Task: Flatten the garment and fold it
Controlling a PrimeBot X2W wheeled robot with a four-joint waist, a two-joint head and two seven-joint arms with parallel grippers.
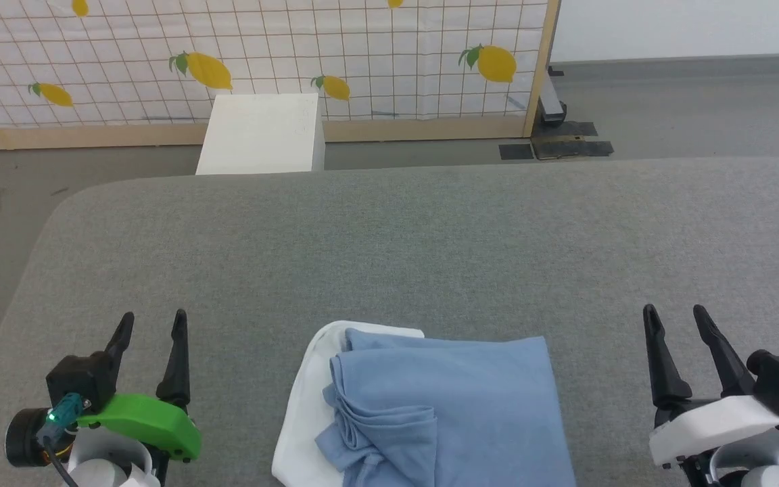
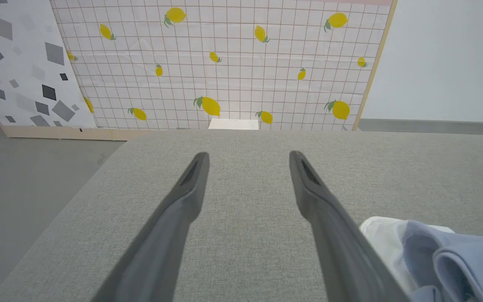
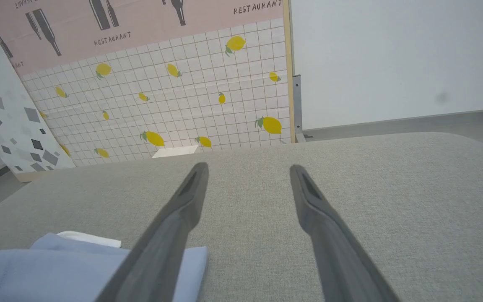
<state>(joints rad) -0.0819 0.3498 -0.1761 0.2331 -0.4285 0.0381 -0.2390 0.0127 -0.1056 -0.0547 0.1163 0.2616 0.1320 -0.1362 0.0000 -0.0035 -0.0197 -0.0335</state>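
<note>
The garment [image 1: 450,392], a light blue T-shirt with white fabric along its left edge, lies folded in a compact bundle at the near middle of the grey padded table [image 1: 430,243]. Loose folds bunch at its lower left. My left gripper [image 1: 153,319] stands open at the lower left, well apart from the cloth. My right gripper [image 1: 675,311] stands open at the lower right, also apart from it. In the left wrist view the garment [image 2: 447,260] sits to the right of the open left gripper [image 2: 247,157]. In the right wrist view the garment [image 3: 57,268] lies lower left of the open right gripper [image 3: 247,167].
A white box [image 1: 261,134] stands on the floor beyond the table's far edge, before a lemon-patterned screen [image 1: 261,61]. The table's rounded far left corner [image 1: 72,203] drops to grey floor. Bare table surface spreads ahead of both grippers.
</note>
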